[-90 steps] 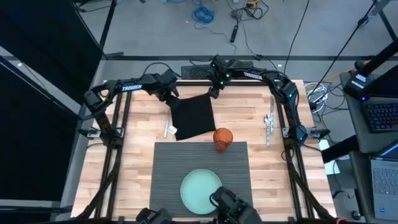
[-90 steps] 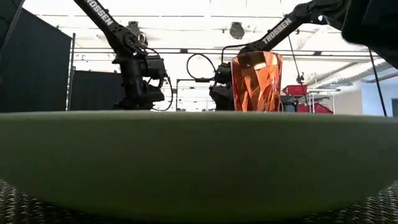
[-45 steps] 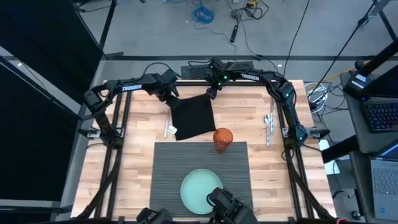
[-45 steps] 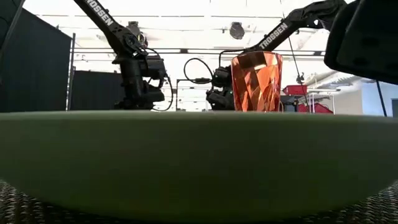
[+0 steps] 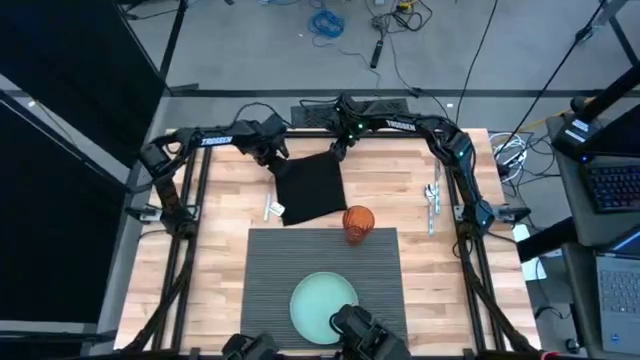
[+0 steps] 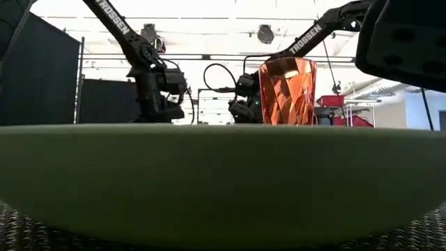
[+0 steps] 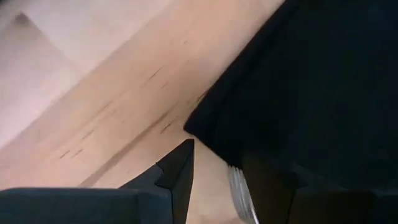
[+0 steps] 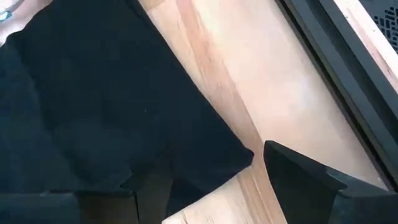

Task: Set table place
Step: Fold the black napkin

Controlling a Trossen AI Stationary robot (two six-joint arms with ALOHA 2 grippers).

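Observation:
The dark grey ribbed placemat lies near the table's front, bearing a pale green plate and an orange cup. Behind it a black napkin lies flat on the wood. My left gripper stands open at the napkin's far left corner, one finger over the wood, the other over the cloth. My right gripper stands open astride the napkin's far right corner. A fork's tines poke out under the napkin. My left gripper comes down from above at the napkin's far left corner; whether its fingers touch the cloth cannot be told. My right gripper comes down at the far right corner, one finger over the cloth, one over the wood; whether it touches cannot be told.
Silver cutlery lies on the wood at the right. A pale handle sticks out at the napkin's left edge. A dark object hangs over the plate's near rim. Bare wood lies left and right of the placemat.
My right gripper has moved a little toward the table's left edge, closer to the napkin's far right corner. My left gripper has edged slightly toward the napkin. The dark object at the near edge has shifted left. The napkin lies as before.

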